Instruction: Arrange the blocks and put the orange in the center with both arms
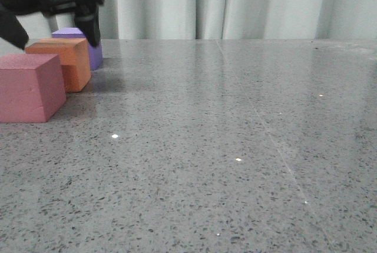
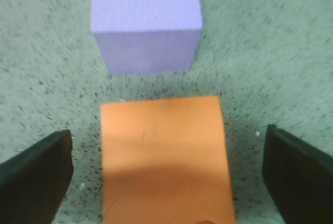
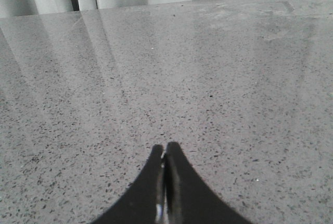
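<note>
A lab-like test setup: a bare speckled grey table (image 1: pixel 235 147) against pale pleated curtains (image 1: pixel 235 3).

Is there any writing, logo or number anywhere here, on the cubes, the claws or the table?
None can be read in any view.
Pinkish-red cube, orange cube and purple cube: plain foam faces, no marks.
Left gripper, open around the orange cube, and right gripper, shut: bare black fingers, no label.
Speckled table and curtain: no lettering.

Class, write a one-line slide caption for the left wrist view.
Open left gripper straddling the orange cube, fingers clear of its sides, purple cube just beyond on the speckled table.
</note>
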